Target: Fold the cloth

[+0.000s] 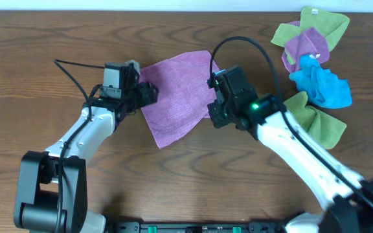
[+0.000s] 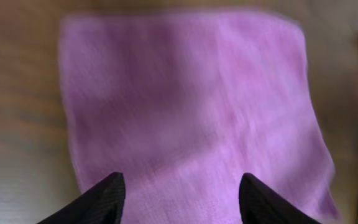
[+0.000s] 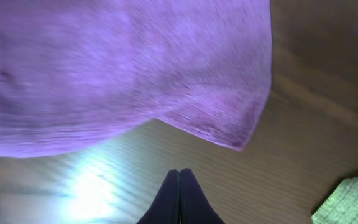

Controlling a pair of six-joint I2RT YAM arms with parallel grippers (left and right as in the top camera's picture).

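A purple cloth [image 1: 180, 97] lies partly folded on the wooden table, between my two arms. My left gripper [image 1: 149, 92] is at its left edge, open, with both fingers over the cloth [image 2: 185, 112]; the fingers [image 2: 180, 193] hold nothing. My right gripper [image 1: 214, 111] is at the cloth's right edge. Its fingers [image 3: 179, 180] are pressed together and empty over bare wood, just short of the cloth's near edge and corner [image 3: 166, 68].
A heap of cloths sits at the back right: green [image 1: 322, 22], purple [image 1: 305, 45], blue [image 1: 322, 84] and another green one [image 1: 319, 120]. A green cloth corner shows in the right wrist view [image 3: 353, 199]. The table's far edge [image 1: 173, 13] runs along the top.
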